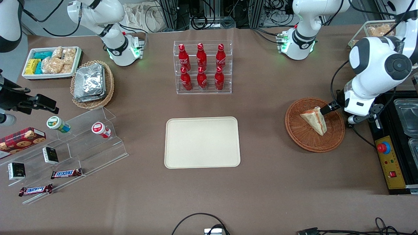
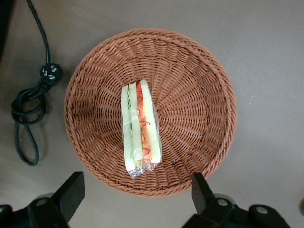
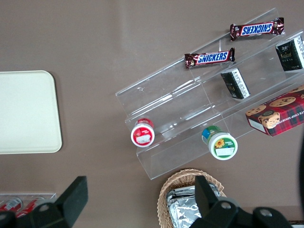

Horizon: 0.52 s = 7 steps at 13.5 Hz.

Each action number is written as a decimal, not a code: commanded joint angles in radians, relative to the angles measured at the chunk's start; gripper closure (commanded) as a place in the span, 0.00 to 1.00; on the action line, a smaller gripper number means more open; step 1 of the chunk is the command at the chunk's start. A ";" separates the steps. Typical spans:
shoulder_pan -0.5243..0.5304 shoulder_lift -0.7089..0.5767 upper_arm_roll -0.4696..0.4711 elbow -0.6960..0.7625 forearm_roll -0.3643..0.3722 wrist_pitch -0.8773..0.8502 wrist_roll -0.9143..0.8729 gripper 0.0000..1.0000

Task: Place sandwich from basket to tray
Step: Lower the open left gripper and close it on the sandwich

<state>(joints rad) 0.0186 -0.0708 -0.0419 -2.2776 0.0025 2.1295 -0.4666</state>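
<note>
Sandwich (image 2: 140, 127) stands on edge mid-basket (image 1: 297, 132) at the front view's right, gripper (image 2: 137, 199) hovering above with fingers (image 2: 71, 190) spread wide and empty; its slick wrapper risks slipping or toppling if they close off-centre, missing the tray (image 1: 202, 142).

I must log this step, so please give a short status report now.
Gripper open, above the basket rim. Sandwich in the basket, not gripped. Tray holds nothing. Nothing on the table between basket and tray.
</note>
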 commanded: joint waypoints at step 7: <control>0.003 -0.040 -0.003 -0.259 0.008 0.328 -0.041 0.00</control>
<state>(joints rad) 0.0187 -0.0776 -0.0419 -2.4694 0.0025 2.3889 -0.4859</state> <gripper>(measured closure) 0.000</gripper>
